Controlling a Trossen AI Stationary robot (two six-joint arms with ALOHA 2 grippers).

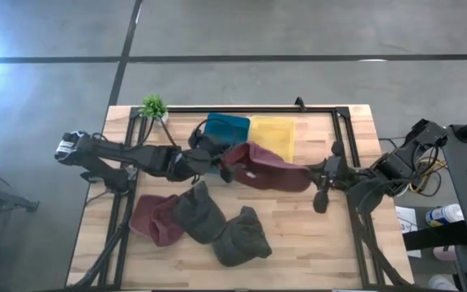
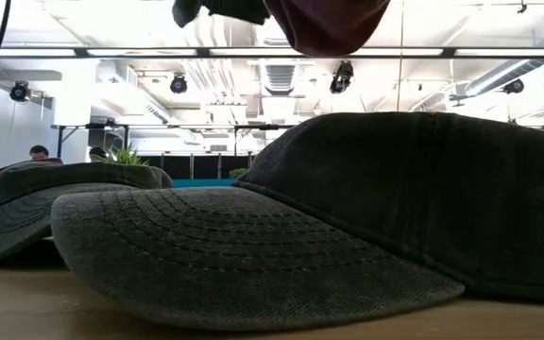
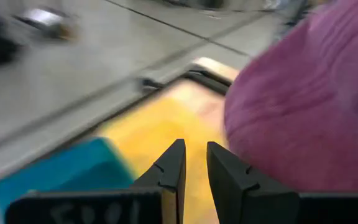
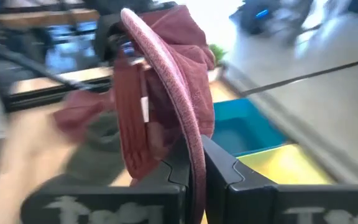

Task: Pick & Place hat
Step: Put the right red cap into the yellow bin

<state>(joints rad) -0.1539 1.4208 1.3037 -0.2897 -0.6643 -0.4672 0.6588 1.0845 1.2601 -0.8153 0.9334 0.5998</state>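
Note:
A maroon hat (image 1: 266, 169) hangs in the air over the middle of the table, between the two arms. In the low view the maroon hat (image 2: 329, 24) shows at the top, clear of the table. My right gripper (image 1: 313, 173) is shut on its brim. My left gripper (image 1: 220, 169) stands at the hat's other end. In the left wrist view my left gripper (image 3: 194, 155) is open by a narrow gap with nothing in it. The crown (image 3: 303, 112) lies beside one finger; whether they touch, I cannot tell. My right gripper (image 4: 197, 155) pinches the maroon hat's brim (image 4: 191, 127) between its two fingers, which come level from the table's right side. The brim stands on edge in the hold. The crown (image 4: 166, 81) hangs beyond it toward the left arm, lifted clear of the table.
Another maroon hat (image 1: 156, 217) and two dark grey-green hats (image 1: 201, 212) (image 1: 242, 237) lie on the near half of the table. A teal bin (image 1: 225, 130) and a yellow bin (image 1: 272, 136) sit at the far side, with a small plant (image 1: 154, 107) to their left.

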